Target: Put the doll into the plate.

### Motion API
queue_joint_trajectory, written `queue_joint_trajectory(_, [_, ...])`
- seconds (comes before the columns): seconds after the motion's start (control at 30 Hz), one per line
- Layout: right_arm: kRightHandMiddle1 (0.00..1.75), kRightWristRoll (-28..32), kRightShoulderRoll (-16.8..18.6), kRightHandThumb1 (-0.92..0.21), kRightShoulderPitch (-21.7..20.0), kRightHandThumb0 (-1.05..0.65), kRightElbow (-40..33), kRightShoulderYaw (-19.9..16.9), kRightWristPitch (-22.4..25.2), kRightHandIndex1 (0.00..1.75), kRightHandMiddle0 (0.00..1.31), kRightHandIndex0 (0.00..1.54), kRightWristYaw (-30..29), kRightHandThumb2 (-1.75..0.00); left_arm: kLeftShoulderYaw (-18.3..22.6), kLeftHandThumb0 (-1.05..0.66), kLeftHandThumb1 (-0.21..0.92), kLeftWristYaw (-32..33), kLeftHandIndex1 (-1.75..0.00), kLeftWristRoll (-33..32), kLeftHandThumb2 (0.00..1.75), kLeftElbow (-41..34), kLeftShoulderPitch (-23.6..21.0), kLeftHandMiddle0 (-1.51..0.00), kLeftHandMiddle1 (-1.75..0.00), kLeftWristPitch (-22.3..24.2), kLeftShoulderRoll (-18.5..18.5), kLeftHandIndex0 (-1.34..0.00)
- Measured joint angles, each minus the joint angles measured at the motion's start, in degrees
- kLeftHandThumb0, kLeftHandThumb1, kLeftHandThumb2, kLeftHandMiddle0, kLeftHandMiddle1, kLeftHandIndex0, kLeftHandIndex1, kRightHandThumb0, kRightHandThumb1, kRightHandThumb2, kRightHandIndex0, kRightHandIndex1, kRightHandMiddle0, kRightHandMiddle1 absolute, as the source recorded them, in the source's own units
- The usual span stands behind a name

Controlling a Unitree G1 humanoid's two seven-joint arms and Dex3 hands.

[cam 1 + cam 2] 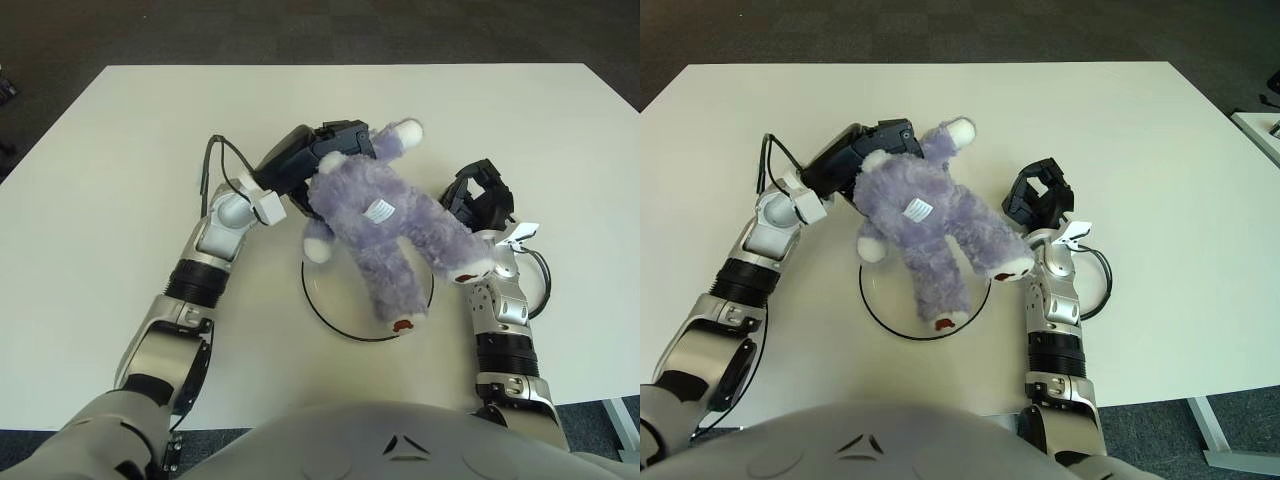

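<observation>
A wide white rectangular desk is seen from above, with dark carpeted floor beyond its far edge. A fluffy purple plush doll with white paws is held above the desk by its upper body, its legs hanging over a shallow white round plate with a dark rim that lies on the near middle of the desk. The doll's head end is gripped by the black left hand, whose fingers are closed around it at the far left of the plate. The black right hand is shown just right of the doll, fingers loosely curled and holding nothing.
</observation>
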Motion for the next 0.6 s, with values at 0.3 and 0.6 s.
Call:
queue_joint_trajectory(0.3, [1.75,-0.01,0.00,-0.36,0.00,-0.47,-0.06,0.08,0.07,1.75,0.57,0.92,-0.01,-1.26,-1.38,0.00,0.07,-2.21,-1.75,0.56,1.60,-0.15,-1.14,-0.80,-1.71,-1.00,2.04,-0.58])
queue_joint_trajectory(0.6, [1.75,0.02,0.02,-0.32,0.00,-0.48,-0.09,0.09,0.11,1.75,0.61,0.93,-0.01,-1.32,-1.44,-0.01,0.19,-2.95,-1.50,2.42,1.38,-3.61,-1.03,-0.72,-1.75,1.03,4.06,-0.60])
